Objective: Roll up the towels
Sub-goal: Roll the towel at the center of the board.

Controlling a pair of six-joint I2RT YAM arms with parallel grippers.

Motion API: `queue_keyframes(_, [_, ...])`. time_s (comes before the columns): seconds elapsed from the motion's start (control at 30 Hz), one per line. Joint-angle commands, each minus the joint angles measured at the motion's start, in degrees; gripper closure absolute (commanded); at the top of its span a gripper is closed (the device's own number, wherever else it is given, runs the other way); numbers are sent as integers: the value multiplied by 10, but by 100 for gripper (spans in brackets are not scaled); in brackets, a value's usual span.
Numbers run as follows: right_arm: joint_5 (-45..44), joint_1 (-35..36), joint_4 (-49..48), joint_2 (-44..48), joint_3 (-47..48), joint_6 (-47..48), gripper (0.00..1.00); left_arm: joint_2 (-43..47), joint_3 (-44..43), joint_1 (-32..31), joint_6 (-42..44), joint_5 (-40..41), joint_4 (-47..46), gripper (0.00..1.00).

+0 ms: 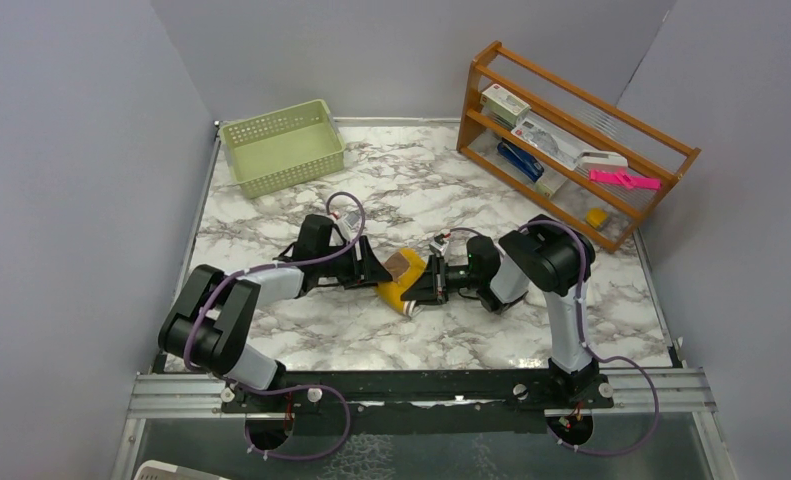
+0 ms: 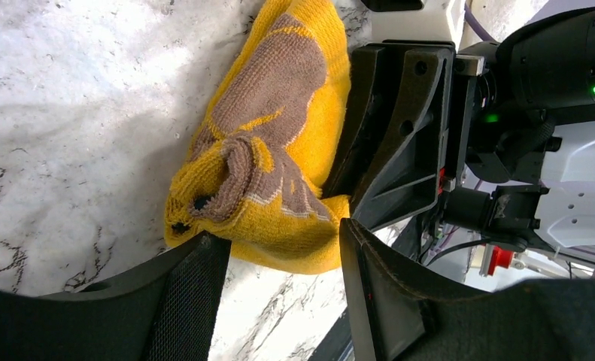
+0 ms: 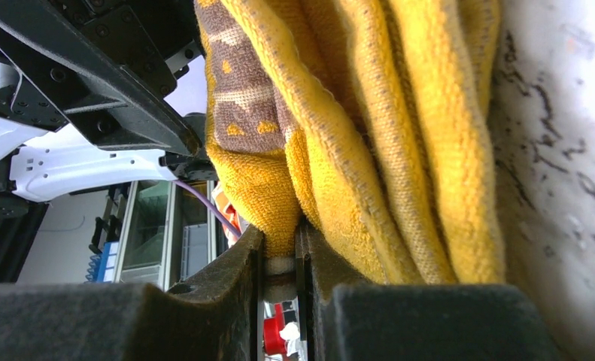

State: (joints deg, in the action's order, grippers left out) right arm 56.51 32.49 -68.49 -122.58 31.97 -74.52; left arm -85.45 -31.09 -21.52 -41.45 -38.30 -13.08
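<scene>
The mustard-yellow towel (image 1: 399, 281), with tan patches, lies bunched in a loose roll on the marble table between my two grippers. My left gripper (image 1: 375, 271) is open at the roll's left end. In the left wrist view the towel (image 2: 279, 150) sits just past that gripper's spread tips (image 2: 279, 239), touching the left finger (image 2: 196, 278). My right gripper (image 1: 420, 286) is shut on a fold of the towel. In the right wrist view the towel (image 3: 369, 135) has its white-edged hem pinched at the right gripper (image 3: 280, 244). The cream-white towel is out of view.
A pale green basket (image 1: 283, 146) stands at the back left. A wooden rack (image 1: 571, 140) holding small items stands at the back right. Grey walls close in three sides of the marble table (image 1: 301, 330).
</scene>
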Motion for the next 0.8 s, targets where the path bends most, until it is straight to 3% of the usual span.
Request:
queue_keyframes(0.0, [-5, -5, 64, -5, -10, 21, 92, -13, -14, -7, 21, 2, -26, 42])
queue_keyframes(0.4, [-24, -4, 163, 27, 0, 89, 92, -10, -73, -31, 72, 107, 124, 50])
queue_keyframes(0.77, [-27, -4, 183, 33, 3, 104, 91, 18, -140, -31, 20, -45, 106, 49])
